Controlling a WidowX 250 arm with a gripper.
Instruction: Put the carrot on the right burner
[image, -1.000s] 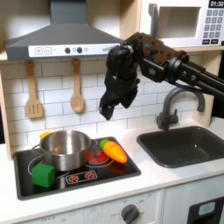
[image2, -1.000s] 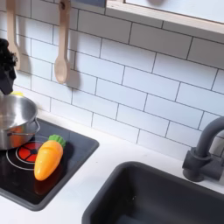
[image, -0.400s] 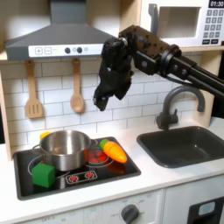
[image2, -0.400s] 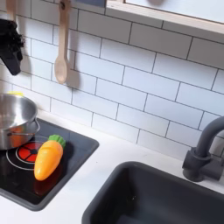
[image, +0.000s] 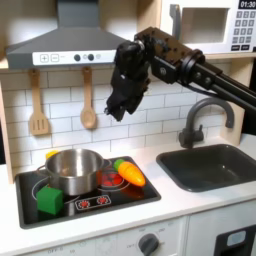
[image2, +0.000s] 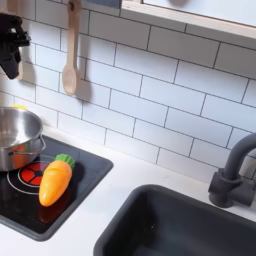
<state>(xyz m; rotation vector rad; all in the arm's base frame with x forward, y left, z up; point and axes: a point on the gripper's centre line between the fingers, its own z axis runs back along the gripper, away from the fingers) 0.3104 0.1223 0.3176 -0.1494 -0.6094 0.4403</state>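
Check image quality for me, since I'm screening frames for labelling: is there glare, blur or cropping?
In the first exterior view the shiny steel pot carries bright highlights and the black gripper looks soft; in the second exterior view the glossy orange toy carrot is sharp, while the pot and gripper are cropped at the second exterior view's left edge.

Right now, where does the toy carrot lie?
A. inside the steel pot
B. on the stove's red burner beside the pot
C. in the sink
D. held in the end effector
B: in both exterior views the toy carrot rests on the red burner, next to the steel pot, with the end effector high above it.
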